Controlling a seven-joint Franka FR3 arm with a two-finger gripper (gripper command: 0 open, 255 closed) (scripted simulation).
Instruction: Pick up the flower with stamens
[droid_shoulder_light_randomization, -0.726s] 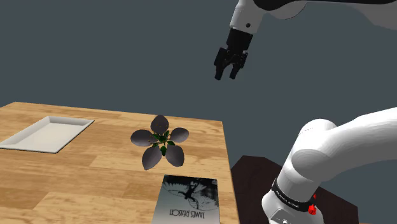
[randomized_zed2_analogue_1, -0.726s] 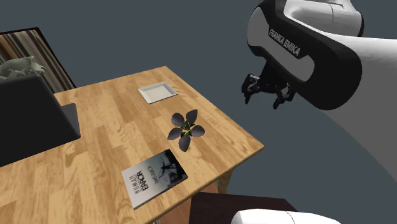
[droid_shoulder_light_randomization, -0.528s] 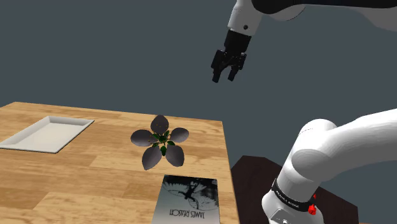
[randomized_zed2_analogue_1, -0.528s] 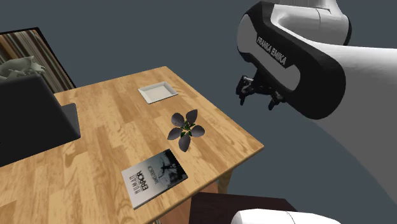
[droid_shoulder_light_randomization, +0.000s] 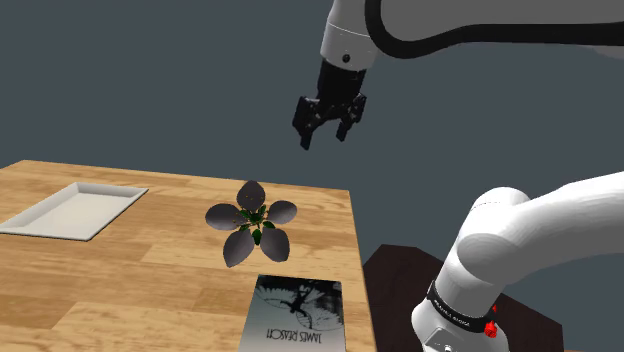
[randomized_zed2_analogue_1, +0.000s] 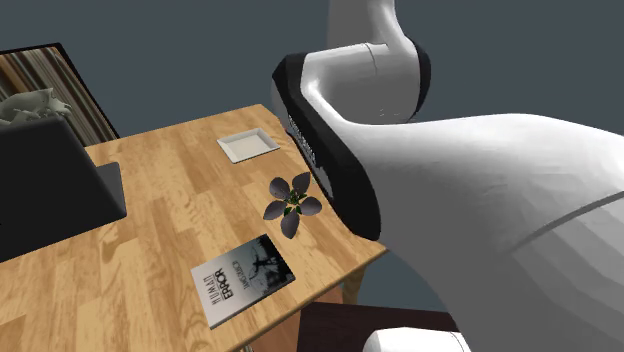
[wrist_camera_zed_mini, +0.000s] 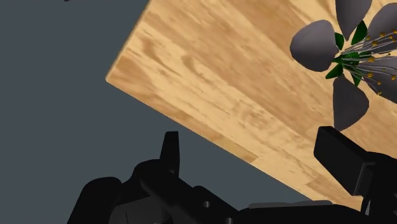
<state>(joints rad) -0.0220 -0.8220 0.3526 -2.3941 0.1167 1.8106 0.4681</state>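
The flower (droid_shoulder_light_randomization: 252, 228) lies on the wooden table (droid_shoulder_light_randomization: 140, 265) near its right edge in the shoulder view. It has dark grey petals, green leaves and thin stamens with orange tips. My black gripper (droid_shoulder_light_randomization: 322, 128) hangs open high above the table's far edge, up and to the right of the flower, holding nothing. In the wrist view the flower (wrist_camera_zed_mini: 348, 58) lies beyond and to one side of the gripper (wrist_camera_zed_mini: 254, 156), whose fingers (wrist_camera_zed_mini: 170, 149) stand wide apart over the table's edge (wrist_camera_zed_mini: 191, 121). In the second exterior view the flower (randomized_zed2_analogue_1: 291, 205) lies just beside the white arm (randomized_zed2_analogue_1: 430, 190).
A white shallow tray (droid_shoulder_light_randomization: 70, 208) sits at the table's left in the shoulder view. A black-and-white book (droid_shoulder_light_randomization: 297, 312) lies in front of the flower. A dark slanted panel (randomized_zed2_analogue_1: 55, 195) stands on the table's left in the second exterior view. A dark brown surface (droid_shoulder_light_randomization: 400, 290) lies below the table's right edge.
The gripper has swung to the shoulder view's left and a little lower, closer to above the table. The arm now covers much of the second exterior view. The flower has not moved.
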